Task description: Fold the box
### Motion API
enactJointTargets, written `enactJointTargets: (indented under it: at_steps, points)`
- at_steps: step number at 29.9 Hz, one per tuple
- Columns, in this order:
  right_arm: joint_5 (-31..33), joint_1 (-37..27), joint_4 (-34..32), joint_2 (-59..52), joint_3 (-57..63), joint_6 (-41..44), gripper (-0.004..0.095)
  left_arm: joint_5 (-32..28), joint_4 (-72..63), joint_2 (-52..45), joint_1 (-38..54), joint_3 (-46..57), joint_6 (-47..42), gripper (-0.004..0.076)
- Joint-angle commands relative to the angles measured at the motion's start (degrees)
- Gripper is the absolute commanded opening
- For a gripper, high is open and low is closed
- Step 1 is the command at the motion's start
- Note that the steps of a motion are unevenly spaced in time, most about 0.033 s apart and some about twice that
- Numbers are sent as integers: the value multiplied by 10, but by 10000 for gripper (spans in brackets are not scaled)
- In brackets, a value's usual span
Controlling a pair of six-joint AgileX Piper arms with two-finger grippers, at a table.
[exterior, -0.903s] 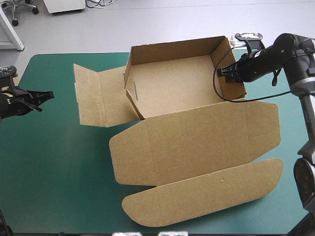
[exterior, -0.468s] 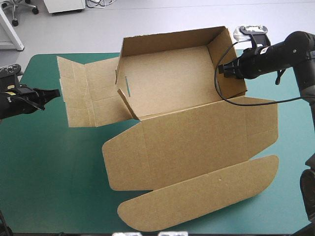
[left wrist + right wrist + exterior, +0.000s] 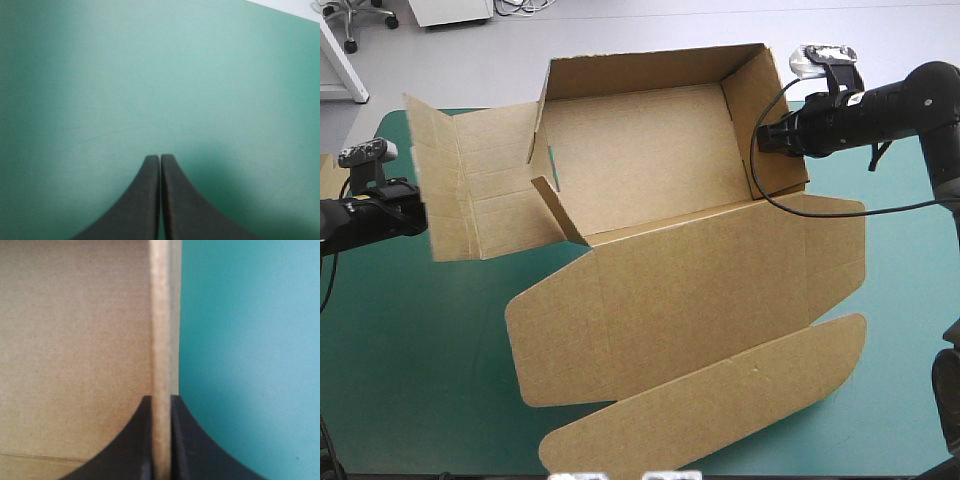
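Note:
The brown box [image 3: 650, 170] stands as an open tray with its back and right walls up. Its lid [image 3: 690, 290] lies flat toward the front, and its left side panel [image 3: 480, 190] is spread out and tilted up. My right gripper [image 3: 770, 137] is shut on the box's right wall. In the right wrist view its gripper [image 3: 161, 397] pinches the wall's edge [image 3: 161, 315] between the fingertips. My left gripper [image 3: 418, 213] sits at the outer edge of the left panel. In the left wrist view that gripper [image 3: 160, 157] is shut, with only teal-green cover [image 3: 150, 75] ahead.
The lid's long rounded flap [image 3: 710, 400] reaches near the table's front edge. A strip of more brown board [image 3: 328, 175] shows at the table's left edge. Bare teal-green cover [image 3: 420, 380] lies at the front left and along the right side.
The box has slid left and risen toward the camera in my right gripper's hold. Its left panel swung up. My left arm moved right, up to that panel's edge.

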Motion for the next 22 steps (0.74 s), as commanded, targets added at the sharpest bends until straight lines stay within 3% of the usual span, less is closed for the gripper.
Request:
enactJointTargets:
  at_steps: [1,22]
  points:
    - [0,-3,54,-30,-16,-3,-17,-2,-113,-16,1,3,57,-2]
    - [-4,17,47,-28,49,-14,-17,65,-208,-5,-58,39,132,-2]
